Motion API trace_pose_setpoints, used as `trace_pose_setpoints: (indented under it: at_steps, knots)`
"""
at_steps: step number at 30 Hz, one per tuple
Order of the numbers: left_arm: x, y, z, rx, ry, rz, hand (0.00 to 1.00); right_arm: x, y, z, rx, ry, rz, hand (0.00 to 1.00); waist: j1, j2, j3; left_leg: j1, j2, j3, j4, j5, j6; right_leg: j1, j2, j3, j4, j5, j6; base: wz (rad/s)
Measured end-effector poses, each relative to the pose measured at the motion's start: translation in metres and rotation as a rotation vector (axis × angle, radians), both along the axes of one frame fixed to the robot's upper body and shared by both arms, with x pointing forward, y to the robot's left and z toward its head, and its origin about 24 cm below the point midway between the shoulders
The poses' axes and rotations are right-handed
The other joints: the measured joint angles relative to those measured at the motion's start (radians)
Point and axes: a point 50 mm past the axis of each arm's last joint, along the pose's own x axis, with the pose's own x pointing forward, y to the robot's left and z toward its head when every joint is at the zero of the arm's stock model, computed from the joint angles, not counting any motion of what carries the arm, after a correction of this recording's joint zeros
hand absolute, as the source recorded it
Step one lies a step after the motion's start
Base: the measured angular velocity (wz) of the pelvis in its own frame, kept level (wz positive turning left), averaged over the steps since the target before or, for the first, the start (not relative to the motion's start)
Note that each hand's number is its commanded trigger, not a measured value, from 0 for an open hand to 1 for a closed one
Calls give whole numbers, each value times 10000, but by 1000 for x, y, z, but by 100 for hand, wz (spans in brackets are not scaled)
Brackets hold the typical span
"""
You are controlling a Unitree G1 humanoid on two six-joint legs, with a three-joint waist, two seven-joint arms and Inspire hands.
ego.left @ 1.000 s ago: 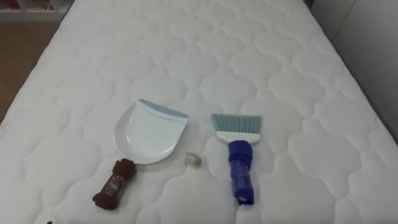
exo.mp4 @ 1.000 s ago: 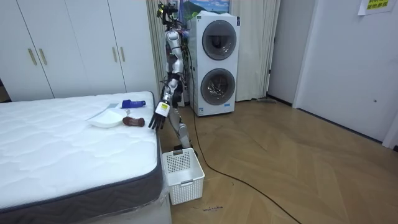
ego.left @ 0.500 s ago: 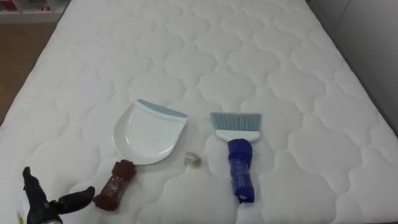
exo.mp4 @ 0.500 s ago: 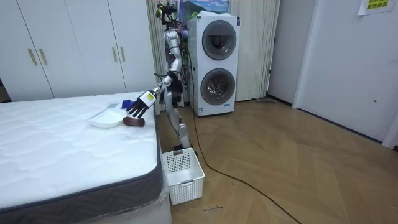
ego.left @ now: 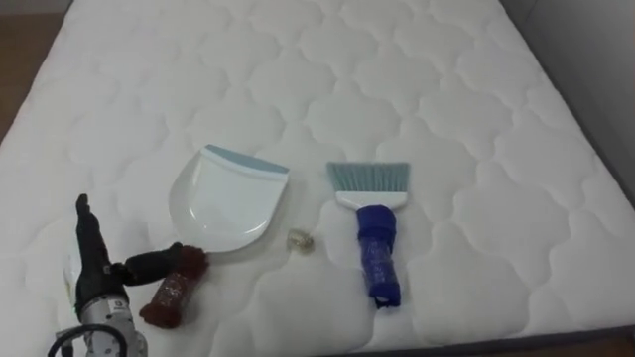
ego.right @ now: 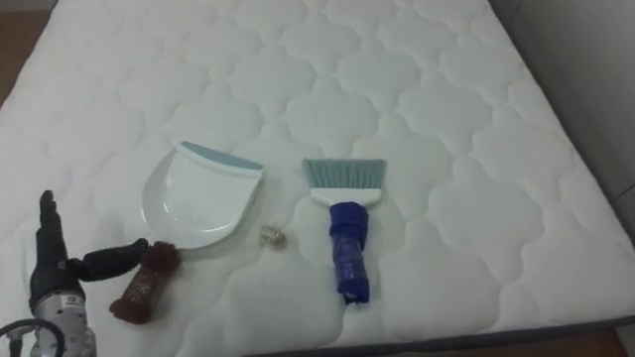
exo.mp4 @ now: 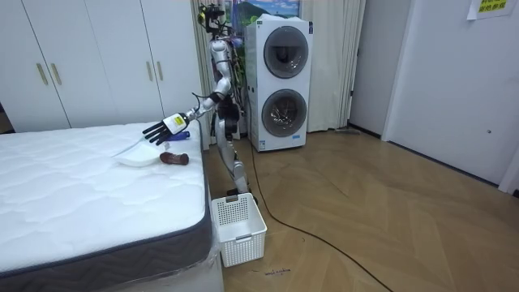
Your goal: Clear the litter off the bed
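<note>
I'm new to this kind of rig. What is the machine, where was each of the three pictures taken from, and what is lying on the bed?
The machine is a two-legged humanoid robot standing at the end of a bed. The room view comes from a camera standing across the room. The two eye views come from a stereo camera on the robot's head, looking down at the bed. On it lie a white dustpan with a brown handle, a blue-handled brush, and a small scrap between them. The robot's left hand shows at lower left, fingers straight, thumb beside the dustpan's handle. It holds nothing. A white basket stands on the floor by the bed.
</note>
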Motion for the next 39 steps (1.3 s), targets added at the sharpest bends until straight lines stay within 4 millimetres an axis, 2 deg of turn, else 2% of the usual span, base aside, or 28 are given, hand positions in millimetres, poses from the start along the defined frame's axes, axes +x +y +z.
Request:
trace_pose_setpoints:
  at_steps: [6, 10, 16, 25, 28, 30, 31, 32, 33, 34, 35, 36, 37, 39]
  knots:
    - [2, -8, -2, -107, 128, -543, 0, 4, 2, 0, -164, -32, 370, 0, 0, -10, 18, -25, -3, 0, -32, 0, -1, 3, 1, -17, -64, 0, 1, -2]
    - [2, -11, -4, -157, 237, -757, 0, 17, 5, 1, -188, -269, 704, 0, -13, -52, 45, -76, -3, -2, -29, 0, -1, -5, 5, -30, -140, 1, 2, 0]
    - [-6, -11, -21, -248, 1194, -794, 0, 26, 9, 2, -87, -544, 754, 0, -23, -96, 61, -108, -2, -6, -20, 0, -1, 5, 7, -45, -150, 1, 2, 1]
    - [-9, -10, -33, -347, 1929, -735, 0, 30, 11, 2, 17, -638, 723, 0, 56, -133, 56, -445, -10, -13, 67, 0, -1, -278, -14, -32, -130, 2, 3, 2]
    - [-11, -9, -37, -470, 2113, -612, 0, 34, 13, 3, 22, -676, 959, 0, 10, -147, 50, -699, -18, -1, 448, -3, -4, -293, -66, 26, -135, 26, 5, 5]
    - [-8, -10, -38, -488, 2236, -647, 0, 34, 15, 2, -5, -618, 1162, 0, -47, -298, 154, -1442, -79, 201, 1569, -116, -96, -204, -247, 811, -179, 59, -15, 45]
    - [-1, -15, -38, -497, 2236, -868, 0, 31, 13, 2, -41, -536, 1097, 0, -108, -307, 152, -2145, -61, 234, 1235, 55, -186, -274, -296, 1469, -168, 54, -1, 78]
    - [7, -19, -35, -495, 2060, -1118, 0, 26, 13, 1, -7, -394, 837, 0, -29, -381, 152, -2659, 23, 434, 748, 860, 151, -550, -403, 1668, 89, -137, 275, 56]
    - [6, -19, -35, -501, 2073, -1102, 0, 24, 14, 0, 45, -360, 750, 0, 190, -461, 131, -2591, 0, 629, 684, 1016, 173, -744, -504, 1594, 263, -214, 436, -6]
    - [3, -18, -38, -503, 2215, -1038, 0, 27, 14, 1, 96, -508, 603, 0, 462, -461, 134, -2565, 43, 795, 688, 1032, 189, -972, -618, 961, 471, -202, 569, -63]
    - [0, -17, -41, -515, 2403, -931, 0, 30, 13, 1, 108, -566, 407, 0, 695, -441, 147, -2554, 51, 469, 705, 1029, 187, -1228, -736, 393, 385, -123, 652, -67]
    - [-2, -16, -42, -574, 2497, -817, 0, 32, 12, 2, 89, -607, 408, 0, 731, -401, 173, -2558, 55, 143, 705, 1024, 178, -1398, -728, 291, 217, 25, 645, -63]
    - [-8, -13, -48, -734, 2822, -552, 0, 35, 10, 3, 25, -706, 442, 0, 675, -256, 177, -2553, 80, -199, 716, 977, 97, -1522, -709, 104, -90, 531, 447, -30]
    - [-14, -13, -54, -902, 3162, -418, 0, 39, 8, 5, -48, -743, 542, 0, 431, -159, 150, -2506, 92, -216, 694, 968, 69, -1381, -705, -174, -87, 626, 423, -4]
